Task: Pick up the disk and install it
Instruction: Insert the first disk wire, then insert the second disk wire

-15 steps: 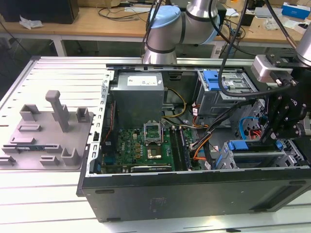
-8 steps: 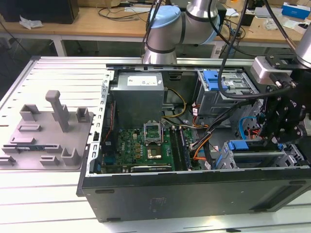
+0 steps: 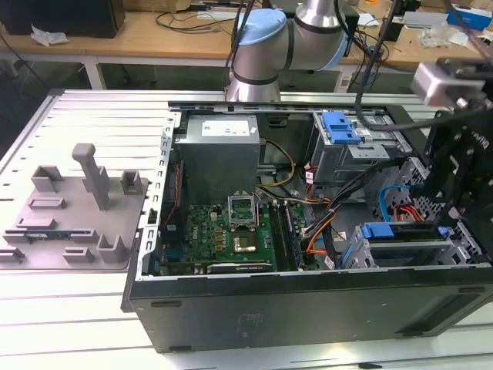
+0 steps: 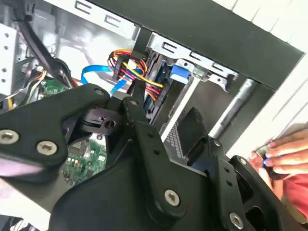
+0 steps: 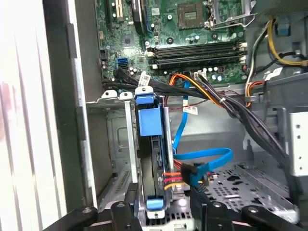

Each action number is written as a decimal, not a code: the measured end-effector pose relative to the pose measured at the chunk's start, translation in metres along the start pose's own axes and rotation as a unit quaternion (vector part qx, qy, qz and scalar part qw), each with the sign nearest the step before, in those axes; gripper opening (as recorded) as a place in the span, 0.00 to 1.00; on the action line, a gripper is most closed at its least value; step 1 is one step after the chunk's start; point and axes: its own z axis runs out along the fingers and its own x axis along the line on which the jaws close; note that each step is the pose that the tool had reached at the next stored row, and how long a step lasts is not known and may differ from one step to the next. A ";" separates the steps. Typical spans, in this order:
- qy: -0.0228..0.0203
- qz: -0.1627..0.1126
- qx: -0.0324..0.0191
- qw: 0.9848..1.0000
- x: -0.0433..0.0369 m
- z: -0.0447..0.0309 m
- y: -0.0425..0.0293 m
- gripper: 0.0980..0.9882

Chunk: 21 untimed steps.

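Note:
The disk (image 5: 150, 144) stands on edge in the drive bay at the front corner of the open computer case (image 3: 308, 308), on the exterior view's right, its blue carrier frame (image 3: 389, 230) facing up. An orange-and-yellow power plug and a blue data cable (image 5: 202, 161) sit against its side. My black gripper (image 5: 163, 211) hangs over the bay's end, open, one finger (image 5: 129, 211) on each side of the disk's blue end tab and apart from it. In the second wrist view, the gripper's linkage (image 4: 144, 144) covers most of the bay.
A person's hands hold a small device outside the case wall, away from my gripper. A grey power supply (image 3: 219, 146) and a blue latch on a metal cage (image 3: 340, 127) sit at the case's back. Cable bundles (image 5: 231, 106) cross beside the bay. A grey fixture (image 3: 77, 208) stands on the exterior view's left.

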 end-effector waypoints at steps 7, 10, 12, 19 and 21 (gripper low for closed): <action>0.000 0.000 0.000 1.000 -0.0014 -0.0190 -0.0013 0.13; 0.000 0.000 0.000 1.000 -0.0017 -0.0190 -0.0012 0.13; 0.001 0.000 0.000 1.000 -0.0021 -0.0190 -0.0012 0.13; 0.001 0.000 0.000 1.000 -0.0029 -0.0190 -0.0011 0.13; 0.002 0.000 0.000 1.000 -0.0032 -0.0190 -0.0011 0.13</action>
